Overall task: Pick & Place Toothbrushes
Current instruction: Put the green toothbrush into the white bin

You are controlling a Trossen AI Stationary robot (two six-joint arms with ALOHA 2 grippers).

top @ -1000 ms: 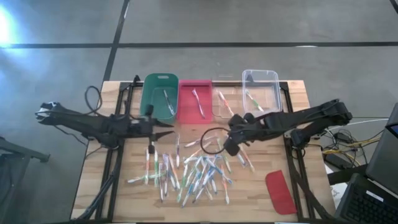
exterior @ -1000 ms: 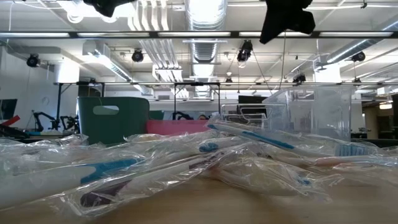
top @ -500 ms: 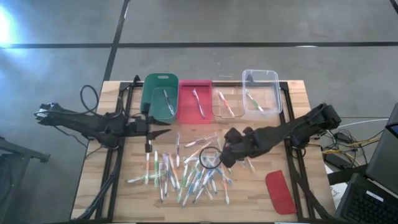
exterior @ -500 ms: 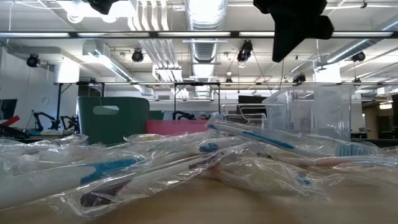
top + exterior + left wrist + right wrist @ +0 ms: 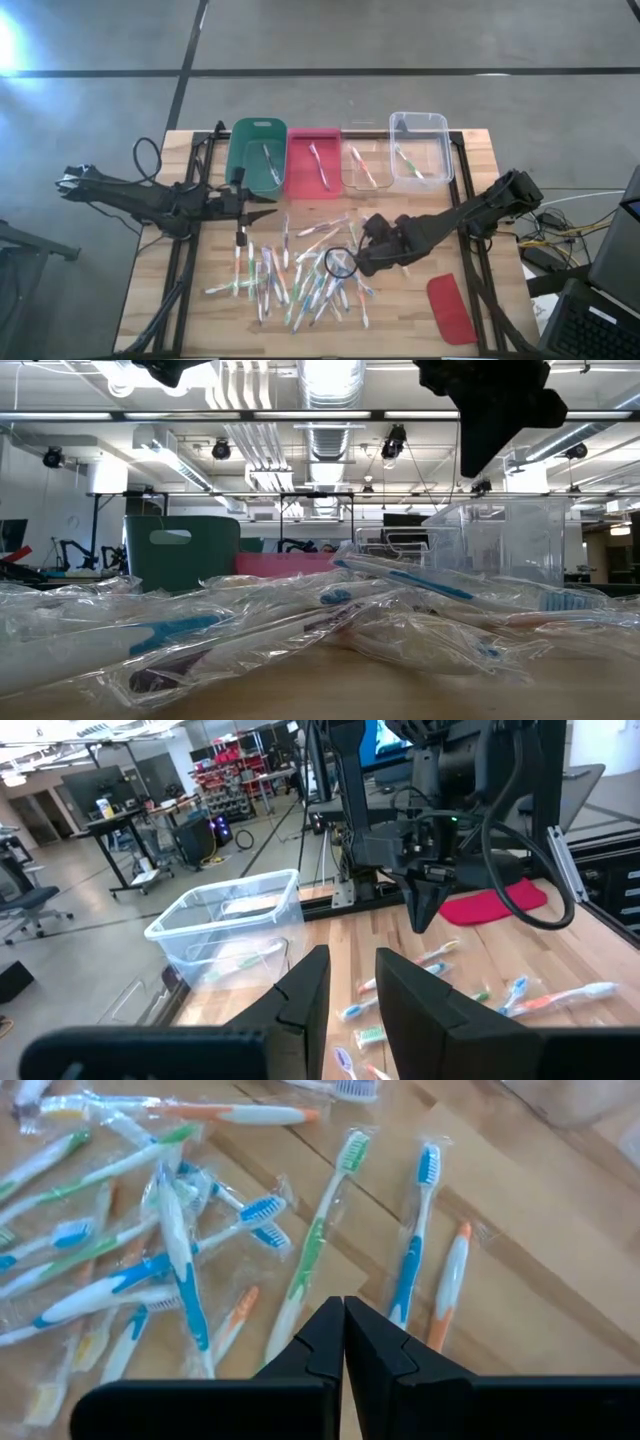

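Note:
Many wrapped toothbrushes (image 5: 300, 275) lie in a loose pile on the wooden table (image 5: 480, 150); the low view shows their crinkled wrappers (image 5: 300, 630) up close. My right gripper (image 5: 362, 264) hangs shut and empty over the pile's right side, pointing steeply down. In its wrist view the shut fingers (image 5: 343, 1330) stand above a green brush (image 5: 315, 1250), a blue one (image 5: 412, 1230) and an orange one (image 5: 448, 1280). My left gripper (image 5: 270, 212) is held level above the table's left part, open with nothing between its fingers (image 5: 350, 970).
Along the far edge stand a green bin (image 5: 243, 150), a red bin (image 5: 300, 150) and two clear bins (image 5: 372, 150) (image 5: 420, 125), each with a toothbrush inside. A flat red lid (image 5: 450, 308) lies near the front right corner.
My right gripper has come down toward the pile and moved toward the table's near edge, rolling its wrist as it went; it has stayed shut. The toothbrushes have not moved.

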